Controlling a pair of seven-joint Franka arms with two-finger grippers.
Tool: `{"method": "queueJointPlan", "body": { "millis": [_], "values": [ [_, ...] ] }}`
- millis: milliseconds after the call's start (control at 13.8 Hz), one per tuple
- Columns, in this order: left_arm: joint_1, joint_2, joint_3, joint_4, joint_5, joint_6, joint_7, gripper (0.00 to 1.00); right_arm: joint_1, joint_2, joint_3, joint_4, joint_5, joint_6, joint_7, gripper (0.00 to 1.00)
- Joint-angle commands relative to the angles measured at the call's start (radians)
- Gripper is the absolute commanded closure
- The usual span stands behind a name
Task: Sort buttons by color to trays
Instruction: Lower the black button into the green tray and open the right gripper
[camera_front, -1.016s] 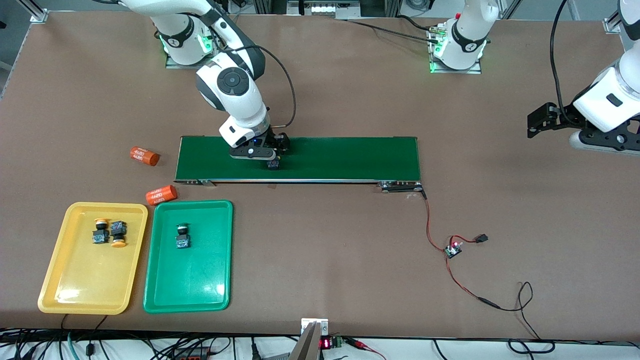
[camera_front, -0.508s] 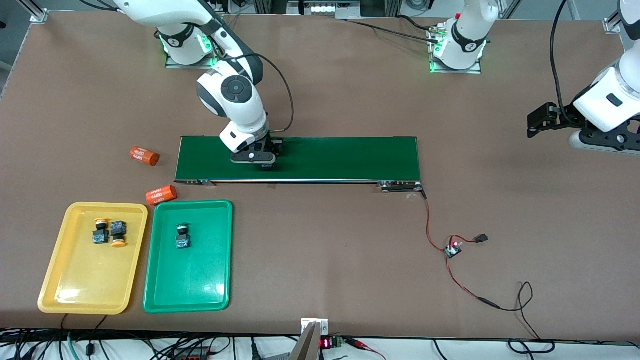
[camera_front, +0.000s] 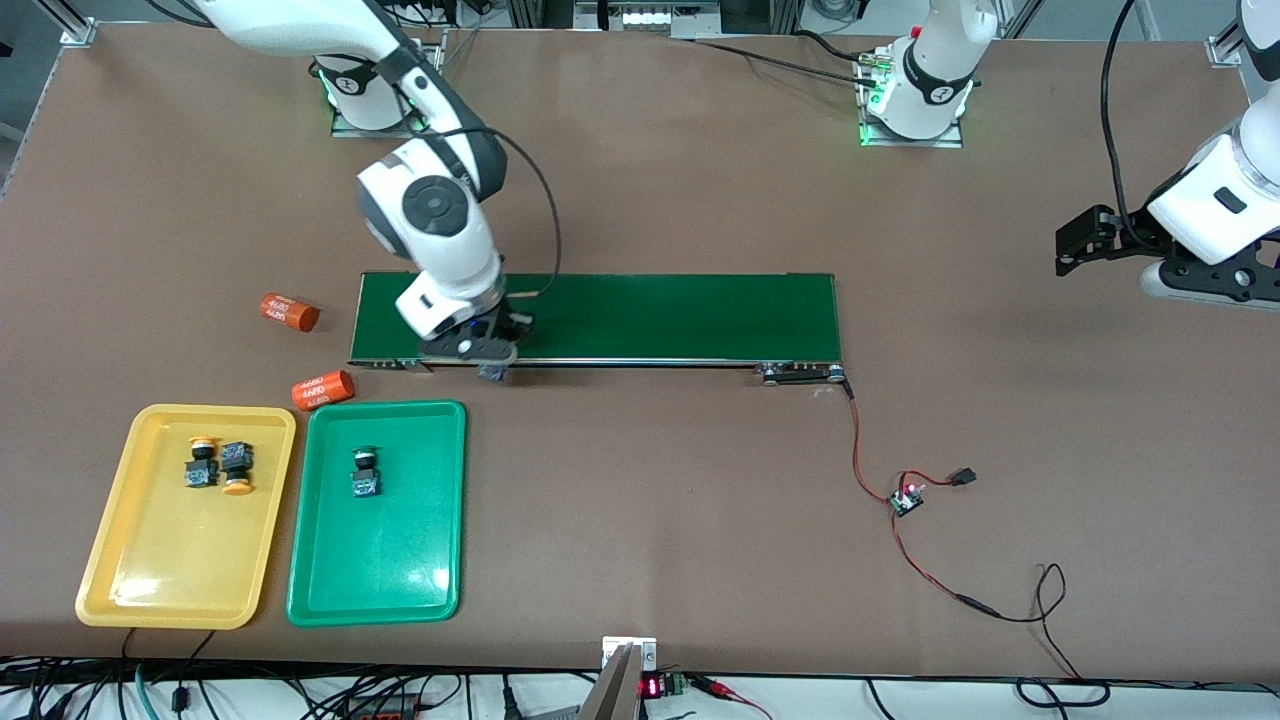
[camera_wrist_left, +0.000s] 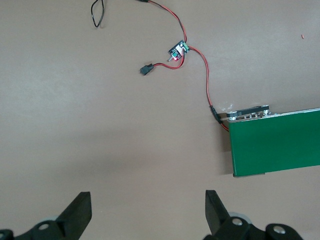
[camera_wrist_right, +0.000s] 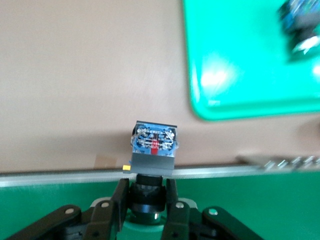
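While clamped on the last button, right gripper hangs over the near edge of the conveyor belt, at the right arm's end. Probably carrying it to a tray. Can't read the cap colour, only the black body poking out past the fingers. Best bet: hold the squeeze firm, travel level, clear the orange cylinder, lower gently into the green tray near the green button, assuming the cap is green. Yellow tray already holding two yellow buttons.

Left gripper waits spread wide, holding nothing, over bare table at the left arm's end.

Right wrist view shows the grip up close; front view only gives a dark speck but lays out both trays. Left wrist view adds the belt's end and red wiring.
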Motion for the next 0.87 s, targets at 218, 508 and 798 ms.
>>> {"method": "queueJointPlan", "body": {
  "millis": [218,508,798],
  "values": [
    [0.005,-0.007,-0.001,0.009,0.003,-0.019,0.009,0.00,-0.038,0.108,-0.131,0.187,0.172,-0.027,-0.359,1.00],
    [0.005,-0.007,-0.001,0.009,0.003,-0.019,0.009,0.00,-0.046,0.209,-0.200,0.234,0.171,0.114,-0.477,1.00],
    [0.005,-0.007,-0.001,0.009,0.003,-0.019,0.009,0.00,-0.045,0.298,-0.233,0.236,0.160,0.212,-0.474,0.99]
  ]
}}
